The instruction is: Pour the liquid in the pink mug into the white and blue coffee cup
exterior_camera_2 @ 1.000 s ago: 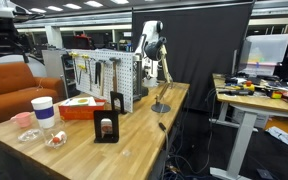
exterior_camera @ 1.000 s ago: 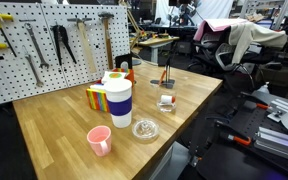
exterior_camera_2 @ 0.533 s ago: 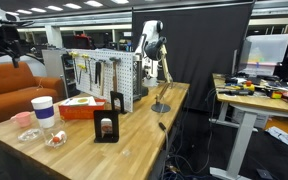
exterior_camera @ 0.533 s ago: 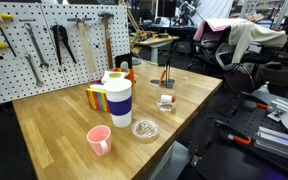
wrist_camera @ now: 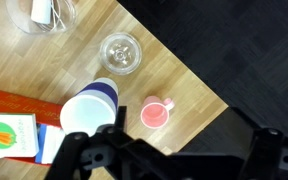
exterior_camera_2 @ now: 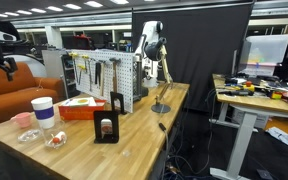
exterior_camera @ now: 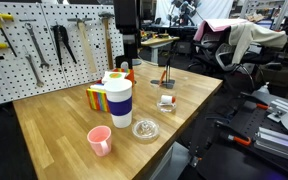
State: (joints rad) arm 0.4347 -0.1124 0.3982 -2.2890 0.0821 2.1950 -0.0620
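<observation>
The pink mug (exterior_camera: 100,141) stands upright near the front edge of the wooden table; it also shows in the wrist view (wrist_camera: 156,114) and in an exterior view (exterior_camera_2: 24,119). The white and blue coffee cup (exterior_camera: 118,97) stands behind it with its top open, and is seen from above in the wrist view (wrist_camera: 87,112) and in an exterior view (exterior_camera_2: 44,111). My gripper (exterior_camera: 130,58) hangs high above the table, about over the mug. In the wrist view its dark fingers (wrist_camera: 184,142) are spread apart with nothing between them.
A multicoloured striped box (exterior_camera: 97,99) stands just behind the tall cup. A clear glass dish (exterior_camera: 145,129) lies beside the mug. A small red-and-white item (exterior_camera: 166,101), a metal stand (exterior_camera: 167,80) and a tool pegboard (exterior_camera: 44,45) lie further back. A black holder (exterior_camera_2: 106,125) stands mid-table.
My arm has come into an exterior view from the top, above the tall cup. The mug, cup and other things have not moved.
</observation>
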